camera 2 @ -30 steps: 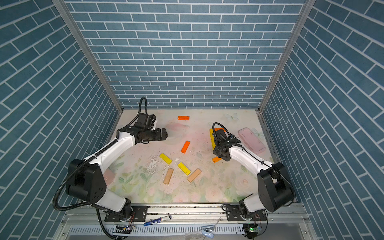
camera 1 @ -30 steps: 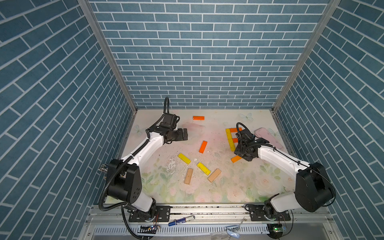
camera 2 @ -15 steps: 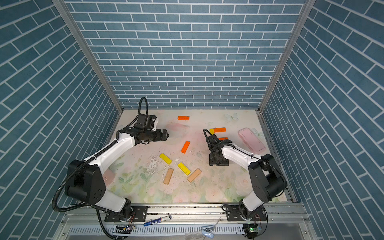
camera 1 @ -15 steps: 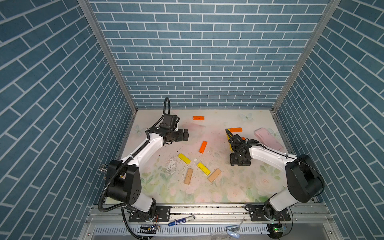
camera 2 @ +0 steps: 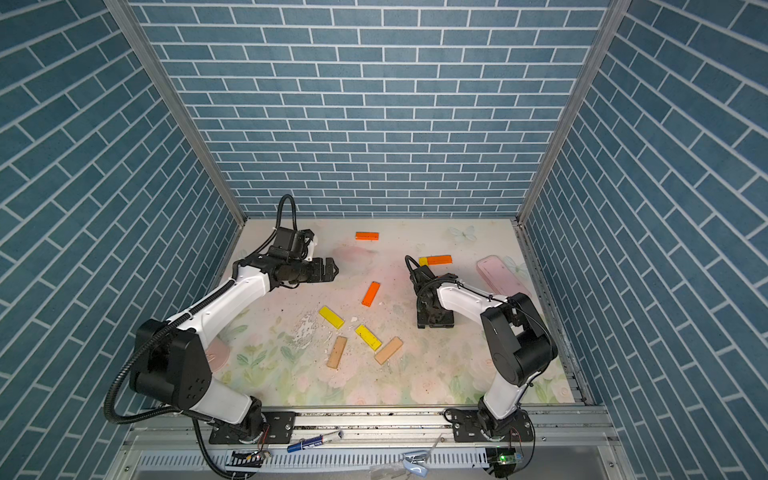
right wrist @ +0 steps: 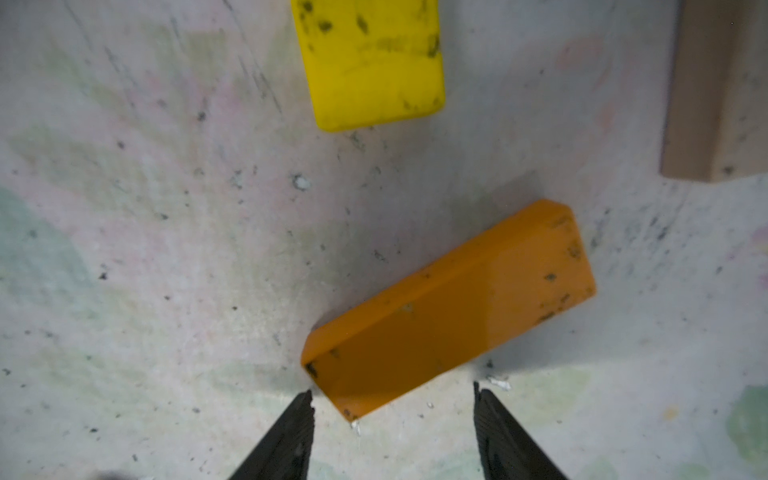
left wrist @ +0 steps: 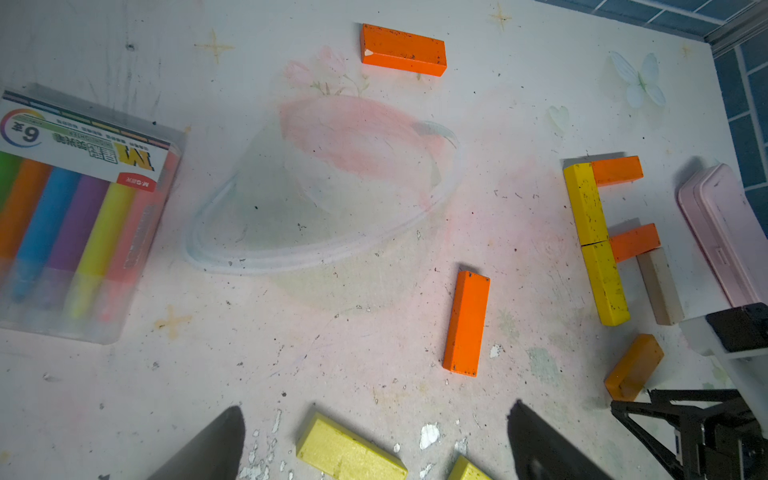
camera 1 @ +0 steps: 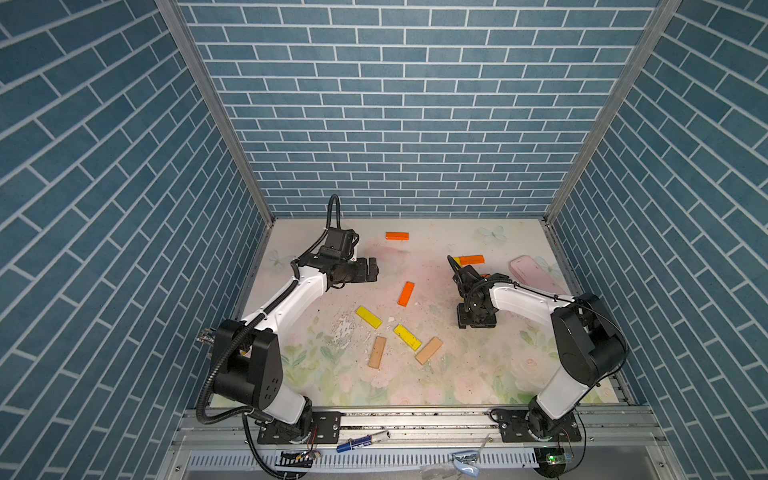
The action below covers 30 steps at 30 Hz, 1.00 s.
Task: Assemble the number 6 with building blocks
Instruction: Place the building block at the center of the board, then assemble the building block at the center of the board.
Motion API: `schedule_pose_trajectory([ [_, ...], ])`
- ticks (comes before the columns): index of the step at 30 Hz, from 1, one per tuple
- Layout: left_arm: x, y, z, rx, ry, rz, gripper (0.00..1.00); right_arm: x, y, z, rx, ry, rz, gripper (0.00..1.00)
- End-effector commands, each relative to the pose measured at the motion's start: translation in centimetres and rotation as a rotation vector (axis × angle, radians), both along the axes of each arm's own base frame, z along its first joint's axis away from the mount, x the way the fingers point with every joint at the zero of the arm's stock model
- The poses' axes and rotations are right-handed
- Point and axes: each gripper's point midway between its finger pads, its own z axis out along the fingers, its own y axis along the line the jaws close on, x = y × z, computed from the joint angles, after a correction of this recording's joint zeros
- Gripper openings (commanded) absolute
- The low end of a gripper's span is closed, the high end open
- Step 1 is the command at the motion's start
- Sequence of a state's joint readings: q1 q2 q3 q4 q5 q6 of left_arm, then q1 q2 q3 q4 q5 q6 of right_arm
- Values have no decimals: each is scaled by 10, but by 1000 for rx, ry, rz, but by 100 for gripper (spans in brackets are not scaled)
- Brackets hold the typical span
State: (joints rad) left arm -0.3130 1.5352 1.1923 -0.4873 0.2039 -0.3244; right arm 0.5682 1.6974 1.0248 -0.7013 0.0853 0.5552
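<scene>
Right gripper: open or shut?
Open: the fingers of the right gripper stand apart, with the orange block unclamped at their tips.

Left arm (camera 1: 291, 299) outstretched, jaws wide apart; right arm (camera 1: 523, 298) bent low (wrist downward), jaws partly apart.

The flower-printed tabletop (camera 1: 469, 382) is carrying loose building blocks (camera 1: 406, 293), with yellow planks (camera 1: 368, 317) and tan planks (camera 1: 377, 352) lying flat near its middle. A pink case (camera 1: 536, 272) is lying by its right edge, and a clear highlighter pack (left wrist: 79, 216) is resting well apart from it.
</scene>
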Motion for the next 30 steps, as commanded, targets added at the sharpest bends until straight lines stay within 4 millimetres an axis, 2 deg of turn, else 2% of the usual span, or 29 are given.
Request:
schedule_pose_trajectory([
  [1,-2,-1,2,-3,-9,-3,99,-1,-3,-2,-9,14,-2,63],
  [18,-2,-2,-1,-3,-3,-3,99,26,3,-4,44,-38,-138,54],
  [30,-2,-3,-1,-8,2,-6,99,39,-2,-3,32,-68,-233,51],
])
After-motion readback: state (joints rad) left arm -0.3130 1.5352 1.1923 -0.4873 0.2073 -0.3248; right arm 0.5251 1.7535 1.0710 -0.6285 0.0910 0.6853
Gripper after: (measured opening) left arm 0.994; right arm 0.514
